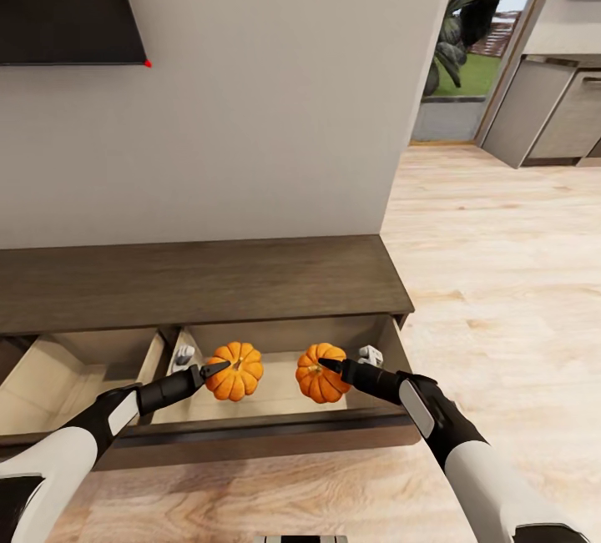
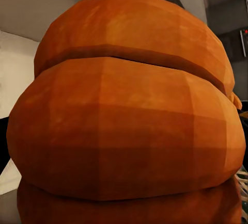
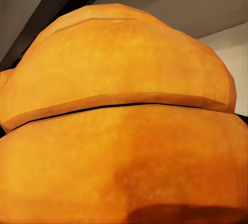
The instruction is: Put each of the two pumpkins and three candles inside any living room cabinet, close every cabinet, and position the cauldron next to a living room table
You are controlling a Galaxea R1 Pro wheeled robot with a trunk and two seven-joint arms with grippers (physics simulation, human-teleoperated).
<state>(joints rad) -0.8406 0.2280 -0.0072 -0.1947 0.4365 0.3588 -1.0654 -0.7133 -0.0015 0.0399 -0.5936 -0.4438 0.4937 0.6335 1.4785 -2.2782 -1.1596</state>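
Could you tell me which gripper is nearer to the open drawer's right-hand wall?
Right. The right gripper holds its pumpkin close to that wall; the left gripper is farther, near the drawer's opposite side.

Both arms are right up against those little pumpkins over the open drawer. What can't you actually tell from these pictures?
- Grip: in the head view the left pincer and right pincer overlap the left pumpkin and right pumpkin; whether they clamp them is unclear.
- Both wrist views: pumpkin skin is so close that the fingertips are hidden.
- Neighbouring drawer: cut off by the picture's left edge and partly hidden by the left arm.
- Wall TV: cropped at the top corner.
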